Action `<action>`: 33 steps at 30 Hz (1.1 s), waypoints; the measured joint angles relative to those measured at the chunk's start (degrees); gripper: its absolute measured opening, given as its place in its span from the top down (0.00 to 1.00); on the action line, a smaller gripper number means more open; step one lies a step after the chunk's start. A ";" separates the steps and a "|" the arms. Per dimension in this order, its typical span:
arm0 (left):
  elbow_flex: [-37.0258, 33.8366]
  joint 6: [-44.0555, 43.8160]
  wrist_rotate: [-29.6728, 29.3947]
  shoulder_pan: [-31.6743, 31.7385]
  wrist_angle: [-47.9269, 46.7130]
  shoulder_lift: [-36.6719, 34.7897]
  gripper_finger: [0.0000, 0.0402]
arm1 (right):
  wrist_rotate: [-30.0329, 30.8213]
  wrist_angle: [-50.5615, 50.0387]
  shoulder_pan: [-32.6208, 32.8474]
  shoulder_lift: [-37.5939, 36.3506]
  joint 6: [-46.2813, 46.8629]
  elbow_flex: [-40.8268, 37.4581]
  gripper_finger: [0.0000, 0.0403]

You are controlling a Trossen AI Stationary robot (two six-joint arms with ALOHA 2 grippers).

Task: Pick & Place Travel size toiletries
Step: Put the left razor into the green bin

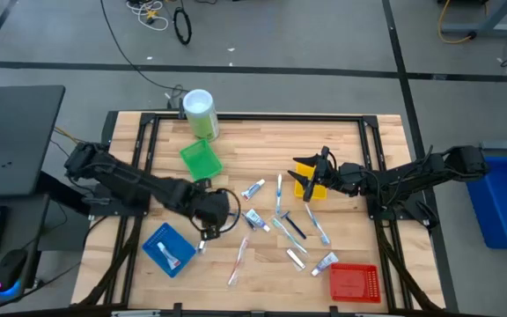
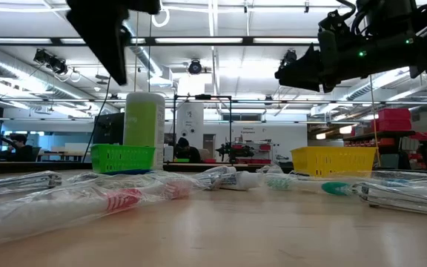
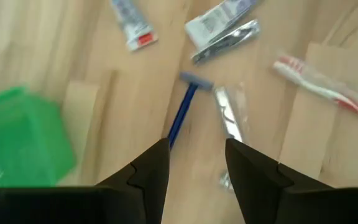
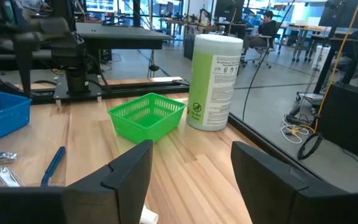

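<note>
— Where do the toiletries lie?

— Scattered over the middle of the table (image 1: 341, 132), between the green tray (image 1: 201, 160), the yellow tray (image 1: 310, 183) and the red tray (image 1: 355, 283). A pink toothbrush (image 1: 238, 262) lies near the front edge, its long axis running near to far. One small tube (image 1: 253, 188) sits just right of the green tray, slanting.

— And the grippers?

— The left gripper (image 1: 209, 211) hangs above the table between the green tray and the blue tray (image 1: 169, 250), fingers (image 3: 148, 171) parted with nothing between them. Below it lies a blue razor (image 3: 182, 112). The right gripper (image 1: 317, 169) is over the yellow tray, jaws apart and empty.

— Anything in the blue tray?

— One tube (image 1: 167, 255).
</note>
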 joint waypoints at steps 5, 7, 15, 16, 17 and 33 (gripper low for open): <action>-6.23 6.71 6.31 5.96 8.52 0.00 0.59 | -0.02 -0.25 -0.01 0.00 0.00 0.00 0.43; -9.41 9.65 8.47 7.14 12.91 0.00 0.59 | -0.03 -1.27 0.00 0.00 0.00 0.00 0.42; -20.61 15.60 10.03 8.39 25.82 0.00 0.59 | -7.43 -4.92 -1.15 0.00 2.25 0.00 0.39; -21.66 15.60 10.03 8.52 27.35 0.00 0.59 | -8.57 -4.70 -1.41 0.00 3.02 0.00 0.39; -22.64 15.62 10.03 8.66 28.90 0.00 0.59 | -9.36 -4.70 -1.69 0.00 3.52 0.05 0.39; -32.15 15.85 8.60 8.91 41.77 -0.02 0.60 | -9.47 -6.51 -2.21 2.62 7.13 2.03 0.39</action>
